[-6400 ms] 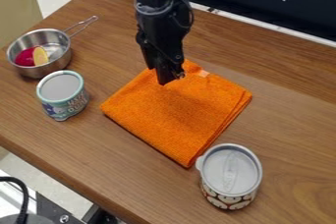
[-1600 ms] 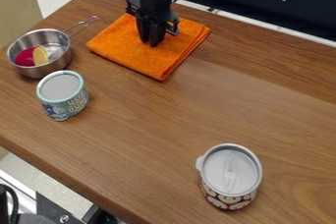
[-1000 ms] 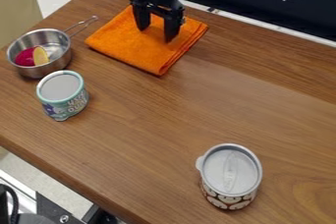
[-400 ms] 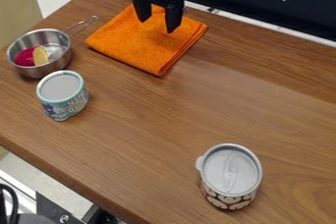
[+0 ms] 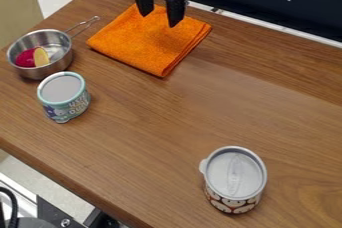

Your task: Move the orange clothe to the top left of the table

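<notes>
My gripper (image 5: 159, 20) hangs over the back part of the orange cloth, open, its two fingers spread wide with nothing between them. The folded orange cloth (image 5: 145, 43) lies flat on the wooden table (image 5: 200, 117), in the upper left area near the back edge, to the right of the metal pan. The fingers cover a little of the cloth's rear part.
A metal pan (image 5: 62, 59) with a pink and a yellow item in it stands at the left, its handle toward the cloth. In front of it is a teal-rimmed can (image 5: 65, 100). A lidded can (image 5: 234, 179) stands at the front right.
The cloth has shifted from the middle of the table toward the upper left. The gripper moved there too, then opened and rose off the cloth.
</notes>
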